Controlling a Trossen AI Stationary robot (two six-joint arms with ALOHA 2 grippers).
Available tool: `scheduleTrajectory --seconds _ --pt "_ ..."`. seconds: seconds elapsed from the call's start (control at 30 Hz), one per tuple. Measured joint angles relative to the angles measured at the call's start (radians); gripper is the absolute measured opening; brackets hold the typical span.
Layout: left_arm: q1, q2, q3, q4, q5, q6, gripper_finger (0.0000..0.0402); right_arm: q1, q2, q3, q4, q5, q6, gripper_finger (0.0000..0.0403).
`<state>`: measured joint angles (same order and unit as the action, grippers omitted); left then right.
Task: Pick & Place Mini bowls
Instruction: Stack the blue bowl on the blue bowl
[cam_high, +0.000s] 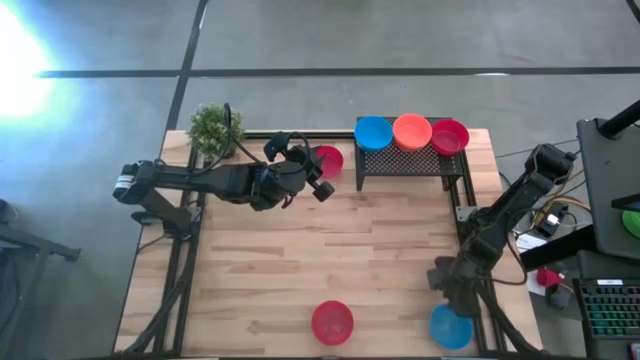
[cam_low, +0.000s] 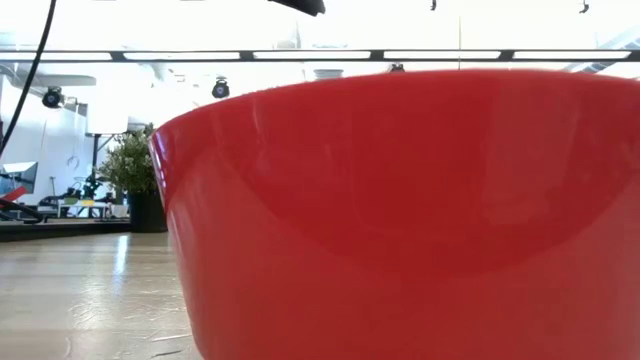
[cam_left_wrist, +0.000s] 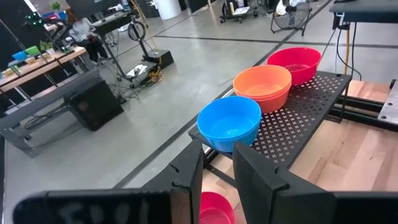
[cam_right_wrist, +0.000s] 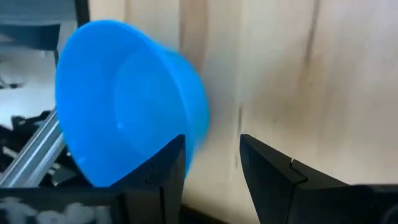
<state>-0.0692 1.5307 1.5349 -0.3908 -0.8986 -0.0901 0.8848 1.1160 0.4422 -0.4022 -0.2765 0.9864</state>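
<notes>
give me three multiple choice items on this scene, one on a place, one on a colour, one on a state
1. Where is the potted plant?
A. the table's far left corner
B. on the rack
C. by the near edge

2. Which colour is the middle bowl on the black rack?
A. green
B. orange
C. blue

3. How do the right gripper's jaws stand?
A. shut tight
B. out of view
C. open

Answers: 1 A, the high view shows it there. 2 B, the orange bowl sits between blue and red ones. 3 C, a clear gap shows beside the blue bowl.
</notes>
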Motion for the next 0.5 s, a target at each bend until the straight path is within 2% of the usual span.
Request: scheduleTrajectory --seconds 0.23,0.5 --pt "0.000 0.000 0.000 0.000 0.000 -0.041 0.0084 0.002 0.000 -0.034 0.117 0.045 0.000 0.0150" --pt "0.002 0.000 0.000 0.000 0.000 -0.061 0.0084 0.001 0.000 -0.053 0.123 0.071 -0.029 0.0150"
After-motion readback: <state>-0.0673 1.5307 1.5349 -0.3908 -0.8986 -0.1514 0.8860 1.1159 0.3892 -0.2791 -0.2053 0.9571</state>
